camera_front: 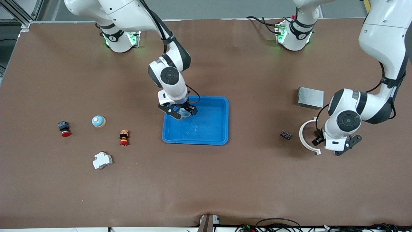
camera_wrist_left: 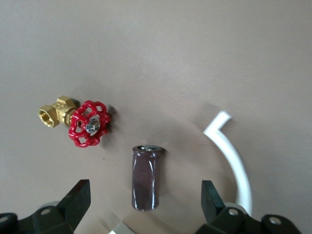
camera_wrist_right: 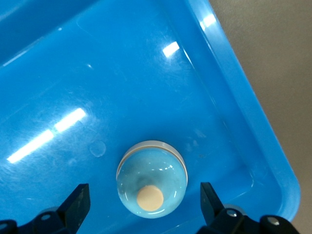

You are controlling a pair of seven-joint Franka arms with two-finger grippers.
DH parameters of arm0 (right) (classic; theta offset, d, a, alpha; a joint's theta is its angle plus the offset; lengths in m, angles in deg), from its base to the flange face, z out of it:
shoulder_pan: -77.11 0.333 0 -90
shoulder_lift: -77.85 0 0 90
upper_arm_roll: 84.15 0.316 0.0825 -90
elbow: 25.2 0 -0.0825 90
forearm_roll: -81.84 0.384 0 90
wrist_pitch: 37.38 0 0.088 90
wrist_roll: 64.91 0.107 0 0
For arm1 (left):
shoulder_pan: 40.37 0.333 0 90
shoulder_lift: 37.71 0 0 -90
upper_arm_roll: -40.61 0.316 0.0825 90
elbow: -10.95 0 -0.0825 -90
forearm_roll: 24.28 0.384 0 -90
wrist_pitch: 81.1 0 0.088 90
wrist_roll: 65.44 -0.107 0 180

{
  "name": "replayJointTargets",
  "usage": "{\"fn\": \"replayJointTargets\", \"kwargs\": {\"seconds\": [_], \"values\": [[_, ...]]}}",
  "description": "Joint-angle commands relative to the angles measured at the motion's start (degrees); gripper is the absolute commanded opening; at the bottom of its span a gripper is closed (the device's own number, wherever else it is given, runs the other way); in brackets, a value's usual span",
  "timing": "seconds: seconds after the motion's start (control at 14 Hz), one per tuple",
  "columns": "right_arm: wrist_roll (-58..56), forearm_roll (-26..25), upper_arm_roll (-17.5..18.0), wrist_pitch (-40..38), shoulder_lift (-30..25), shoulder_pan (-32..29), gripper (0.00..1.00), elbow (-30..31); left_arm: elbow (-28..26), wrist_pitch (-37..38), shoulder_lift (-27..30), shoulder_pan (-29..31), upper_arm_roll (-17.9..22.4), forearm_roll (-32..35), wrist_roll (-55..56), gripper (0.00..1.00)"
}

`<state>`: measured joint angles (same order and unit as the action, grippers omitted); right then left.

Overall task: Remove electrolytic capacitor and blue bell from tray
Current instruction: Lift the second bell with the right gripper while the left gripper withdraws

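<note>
looking down from the front camera, i see the right gripper (camera_front: 182,113) low over the shallow blue plastic tray (camera_front: 210,129), at the tray's corner toward the right arm's end and farthest from the camera. a second pale blue dome bell on a tan base (camera_front: 98,121) sits on the brown table (camera_front: 206,180) toward the right arm's end, with a red-capped black push button (camera_front: 64,128), an orange and red button switch (camera_front: 124,137) and a white circuit breaker (camera_front: 102,160) near it. the left gripper (camera_front: 341,149) hangs over the table at the left arm's end, beside a white curved plastic strip (camera_front: 305,138); a small dark component (camera_front: 285,135) and a grey metal box (camera_front: 310,97) lie close by. no writing is readable on any of these.

on the left wrist view, the fingers (camera_wrist_left: 78,199) stand wide apart, holding nothing. the dark brown cylindrical capacitor (camera_wrist_left: 145,177) lies on the table between them, touched by neither. a brass valve with a red handwheel (camera_wrist_left: 78,122) rests near it.

on the right wrist view, the fingers (camera_wrist_right: 80,201) are spread wide and empty. the light blue dome bell with a cream button (camera_wrist_right: 151,178) sits in the tray between them, near the rim.
</note>
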<state>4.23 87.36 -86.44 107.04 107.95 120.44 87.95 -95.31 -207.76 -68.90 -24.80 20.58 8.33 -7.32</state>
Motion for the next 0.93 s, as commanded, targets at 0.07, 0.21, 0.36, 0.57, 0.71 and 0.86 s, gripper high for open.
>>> {"fn": "replayJointTargets", "kwargs": {"seconds": [0.07, 0.21, 0.36, 0.57, 0.71, 0.86], "values": [[2.14, -1.3, -0.97, 0.85, 1.97, 1.23, 1.0, -1.35, 0.0, 1.85, 4.12, 0.34, -2.99, -2.81, 0.23, 1.0], [2.23, -1.39, -0.97, 0.86, 2.24, 1.23, 1.0, -1.43, 1.49, 4.21, 5.26, 0.43, -4.92, -3.52, -0.03, 1.0], [2.23, -1.39, -0.97, 0.86, 2.24, 1.23, 1.0, -1.52, 3.42, 7.55, 6.66, 0.6, -7.56, -3.52, -0.55, 1.0], [2.23, -1.3, -0.97, 0.86, 2.33, 1.32, 1.0, -1.52, 5.18, 10.63, 10.61, 0.69, -8.45, -3.61, -3.17, 1.0], [2.23, -1.3, -0.97, 0.86, 2.41, 1.32, 1.0, -1.52, 6.24, 12.21, 11.68, 0.78, -8.62, -3.7, -5.47, 1.0], [2.32, -1.39, -0.97, 0.86, 2.5, 1.23, 1.0, -1.7, 8.51, 13.36, 12.03, 0.69, -8.71, -3.79, -7.23, 1.0]]}}
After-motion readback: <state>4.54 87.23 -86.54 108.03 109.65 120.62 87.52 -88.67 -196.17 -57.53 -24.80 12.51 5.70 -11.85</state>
